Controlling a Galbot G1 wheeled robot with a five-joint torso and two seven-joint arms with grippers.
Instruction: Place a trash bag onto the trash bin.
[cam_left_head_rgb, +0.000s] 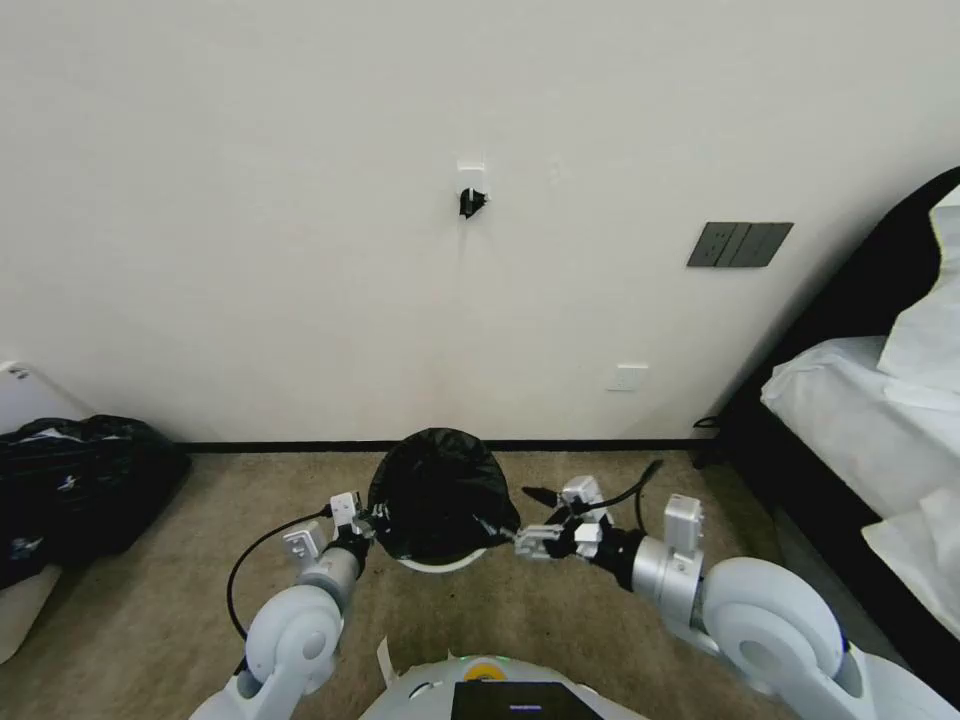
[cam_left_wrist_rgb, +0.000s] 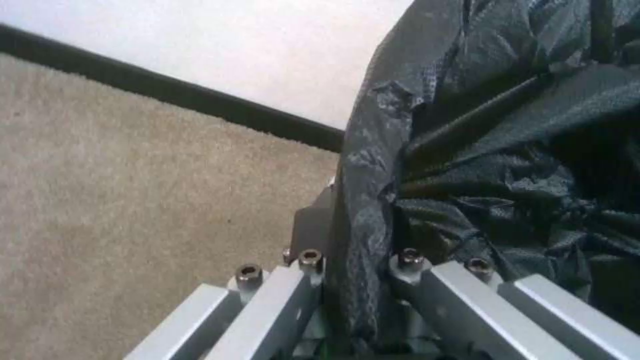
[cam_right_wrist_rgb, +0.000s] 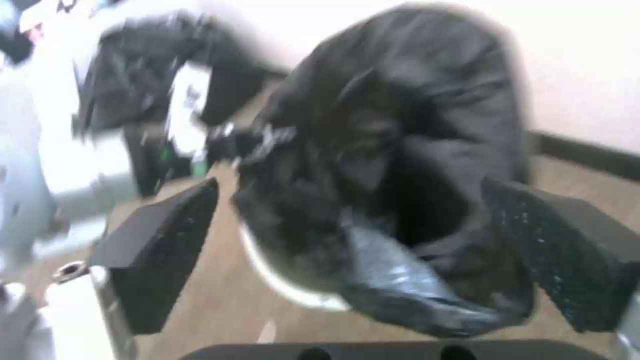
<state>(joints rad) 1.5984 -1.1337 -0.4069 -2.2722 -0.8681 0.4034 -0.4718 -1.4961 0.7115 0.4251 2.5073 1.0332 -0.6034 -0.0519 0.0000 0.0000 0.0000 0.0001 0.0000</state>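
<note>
The trash bag (cam_left_head_rgb: 440, 495), thin glossy black plastic, is draped over the trash bin, whose white rim (cam_left_head_rgb: 445, 565) shows below the bag's front edge. My left gripper (cam_left_head_rgb: 372, 520) is at the bag's left side, shut on a fold of the trash bag (cam_left_wrist_rgb: 373, 200) that runs between its fingers. My right gripper (cam_left_head_rgb: 528, 543) sits just off the bag's right edge. In the right wrist view its pads (cam_right_wrist_rgb: 160, 255) stand wide apart, open, with the bag's loose hem (cam_right_wrist_rgb: 400, 280) and the bin's rim (cam_right_wrist_rgb: 280, 285) lying ahead between them.
A large bulging black bag (cam_left_head_rgb: 80, 480) lies on the carpet at the far left. A bed with white bedding (cam_left_head_rgb: 860, 420) stands on the right. The wall and dark baseboard (cam_left_head_rgb: 300, 446) are right behind the bin.
</note>
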